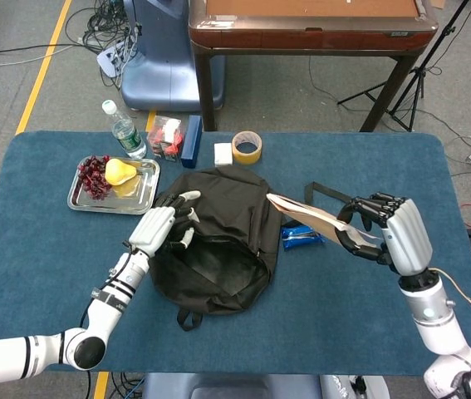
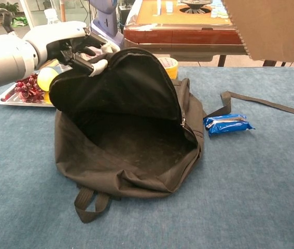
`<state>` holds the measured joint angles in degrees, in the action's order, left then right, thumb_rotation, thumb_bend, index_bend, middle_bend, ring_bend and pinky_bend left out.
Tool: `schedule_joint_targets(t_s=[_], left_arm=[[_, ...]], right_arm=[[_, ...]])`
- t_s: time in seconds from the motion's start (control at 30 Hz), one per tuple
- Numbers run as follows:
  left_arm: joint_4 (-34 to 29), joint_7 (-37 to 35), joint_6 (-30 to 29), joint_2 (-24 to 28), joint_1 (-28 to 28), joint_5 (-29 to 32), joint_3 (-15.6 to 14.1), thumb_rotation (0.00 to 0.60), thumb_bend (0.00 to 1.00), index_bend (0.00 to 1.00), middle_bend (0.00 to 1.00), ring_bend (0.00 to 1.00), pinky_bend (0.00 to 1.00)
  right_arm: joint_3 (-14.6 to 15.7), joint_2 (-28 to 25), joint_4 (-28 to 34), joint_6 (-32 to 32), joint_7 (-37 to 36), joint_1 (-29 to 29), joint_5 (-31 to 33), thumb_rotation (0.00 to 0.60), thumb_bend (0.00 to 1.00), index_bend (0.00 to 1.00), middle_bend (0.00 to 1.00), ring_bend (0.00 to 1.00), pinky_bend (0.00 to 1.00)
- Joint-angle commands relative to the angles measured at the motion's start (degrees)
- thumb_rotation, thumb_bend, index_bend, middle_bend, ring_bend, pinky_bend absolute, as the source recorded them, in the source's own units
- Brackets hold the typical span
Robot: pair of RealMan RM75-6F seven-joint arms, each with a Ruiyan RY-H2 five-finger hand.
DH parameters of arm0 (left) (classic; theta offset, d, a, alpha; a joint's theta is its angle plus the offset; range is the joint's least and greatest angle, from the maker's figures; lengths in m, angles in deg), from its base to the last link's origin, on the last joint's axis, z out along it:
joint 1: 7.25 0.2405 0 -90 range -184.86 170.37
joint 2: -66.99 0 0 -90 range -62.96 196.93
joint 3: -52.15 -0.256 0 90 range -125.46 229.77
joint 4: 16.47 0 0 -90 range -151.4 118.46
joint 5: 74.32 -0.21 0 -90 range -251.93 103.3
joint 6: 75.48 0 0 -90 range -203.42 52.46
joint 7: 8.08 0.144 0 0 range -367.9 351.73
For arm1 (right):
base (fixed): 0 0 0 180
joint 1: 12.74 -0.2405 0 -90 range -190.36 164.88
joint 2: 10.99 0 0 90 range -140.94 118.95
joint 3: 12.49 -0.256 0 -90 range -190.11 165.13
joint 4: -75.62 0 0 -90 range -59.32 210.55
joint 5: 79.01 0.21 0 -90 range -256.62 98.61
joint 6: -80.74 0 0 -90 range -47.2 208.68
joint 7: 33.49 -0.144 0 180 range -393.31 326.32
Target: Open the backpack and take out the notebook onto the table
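The black backpack (image 1: 218, 233) lies open in the middle of the blue table (image 1: 52, 249); its dark inside (image 2: 136, 150) shows nothing in it. My left hand (image 1: 162, 224) grips the raised top flap (image 2: 121, 83) at the bag's upper left and holds it up. My right hand (image 1: 389, 229) holds the tan notebook (image 1: 310, 218) in the air, to the right of the bag and above the blue packet. In the chest view only a corner of the notebook (image 2: 271, 26) shows at the top right, and the left hand (image 2: 58, 46) is at the upper left.
A blue snack packet (image 1: 301, 238) and a black strap (image 1: 343, 199) lie right of the bag. A steel tray (image 1: 139, 199) with grapes and a pear is at the left. A water bottle (image 1: 125, 131), boxes and a tape roll (image 1: 247, 147) stand along the far edge.
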<state>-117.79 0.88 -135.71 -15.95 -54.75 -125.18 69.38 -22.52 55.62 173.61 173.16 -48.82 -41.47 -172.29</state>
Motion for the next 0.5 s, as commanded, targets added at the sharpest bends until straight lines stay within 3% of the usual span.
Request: schedule_joint_targets(t_s=[0.03,0.4,0.5], left_arm=[[-0.4,0.3,-0.2,0.1,0.2,-0.3,-0.2,0.6,0.5,0.5,0.14,0.02,0.05],[-1.7,1.1,-0.8,0.2,0.8,-0.9,-0.7,0.6,0.5,0.49,0.14,0.02,0.05],[-1.9,1.3,-1.0,0.3,1.0,-1.0,-0.7,0.6,0.5,0.49,0.14,0.02,0.05]], right_arm=[[-2.0,5.8,-8.4,-4.9,3.0,-3.6,1.8,0.6,0.56,1.0,0.8,0.77,0.69],[-1.9,21.4,-26.6,-14.4,6.8,-11.2,2.3,0.6,0.53,0.99,0.74,0.69,0.67],[-1.7,24.0,-28.8,-17.4,7.1,-12.4,3.8,0.6,0.51,0.9,0.67,0.62,0.61]])
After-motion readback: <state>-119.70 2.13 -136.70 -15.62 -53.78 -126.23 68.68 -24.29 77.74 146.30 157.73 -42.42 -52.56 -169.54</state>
